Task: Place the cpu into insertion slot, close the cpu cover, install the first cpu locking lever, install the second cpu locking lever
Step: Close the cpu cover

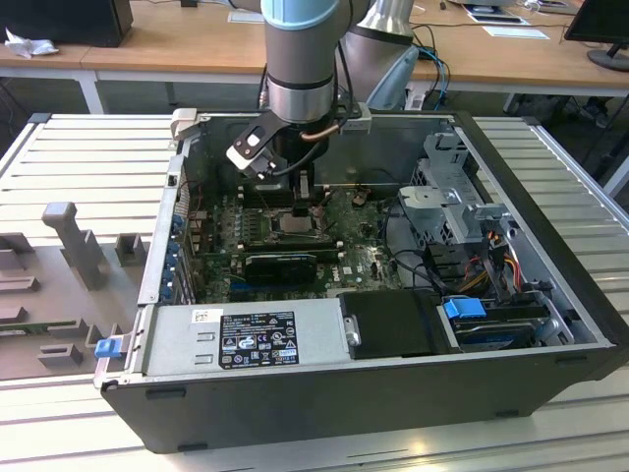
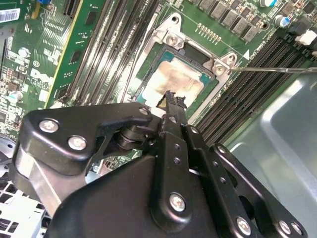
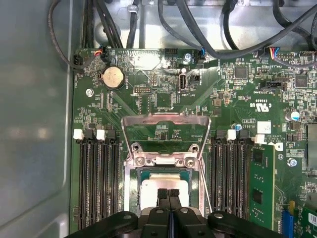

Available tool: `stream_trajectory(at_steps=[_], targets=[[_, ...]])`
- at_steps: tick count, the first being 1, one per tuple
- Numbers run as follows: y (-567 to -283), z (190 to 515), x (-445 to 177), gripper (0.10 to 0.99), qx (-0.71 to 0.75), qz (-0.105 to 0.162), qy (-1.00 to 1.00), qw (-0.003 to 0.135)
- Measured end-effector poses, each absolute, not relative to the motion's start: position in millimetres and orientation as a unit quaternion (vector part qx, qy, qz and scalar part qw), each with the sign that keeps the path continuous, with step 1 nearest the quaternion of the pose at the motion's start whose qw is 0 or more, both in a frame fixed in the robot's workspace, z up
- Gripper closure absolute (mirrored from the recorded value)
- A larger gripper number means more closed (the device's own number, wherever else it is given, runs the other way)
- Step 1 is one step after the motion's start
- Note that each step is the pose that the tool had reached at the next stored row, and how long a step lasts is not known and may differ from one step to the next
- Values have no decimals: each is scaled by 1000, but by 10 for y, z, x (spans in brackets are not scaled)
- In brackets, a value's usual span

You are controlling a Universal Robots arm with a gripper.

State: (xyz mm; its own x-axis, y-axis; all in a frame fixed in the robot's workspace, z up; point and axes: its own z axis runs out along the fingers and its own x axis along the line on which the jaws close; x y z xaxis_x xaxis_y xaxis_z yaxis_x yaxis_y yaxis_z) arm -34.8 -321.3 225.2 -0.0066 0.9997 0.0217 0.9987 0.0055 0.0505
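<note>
- Nearest the lens is my gripper: its two black fingers are pressed together with nothing between them. The tips sit over the middle of the cpu; I cannot tell whether they touch it.
- On the exterior view's left, a grey tray of fixtures rests on the table beside the open computer case, well apart from the work.
- Inside the case my arm comes straight down over the socket, so the fingers meet the chip squarely.
- The cpu lies flat in its slot between the banks of memory slots, so I judge the placing done.
- The cpu cover is folded back on its hinge, with bare board showing through its window; it is not yet closed.
- A thin locking lever juts out unhooked, which leaves the cover free to swing.
- On the exterior view's right stands the drive cage.
</note>
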Motion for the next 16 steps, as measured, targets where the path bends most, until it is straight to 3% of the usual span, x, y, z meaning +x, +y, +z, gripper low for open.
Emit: stream_trajectory(at_steps=[16], targets=[[-3213, 2348, -292, 980, 705, 26, 709, 10]])
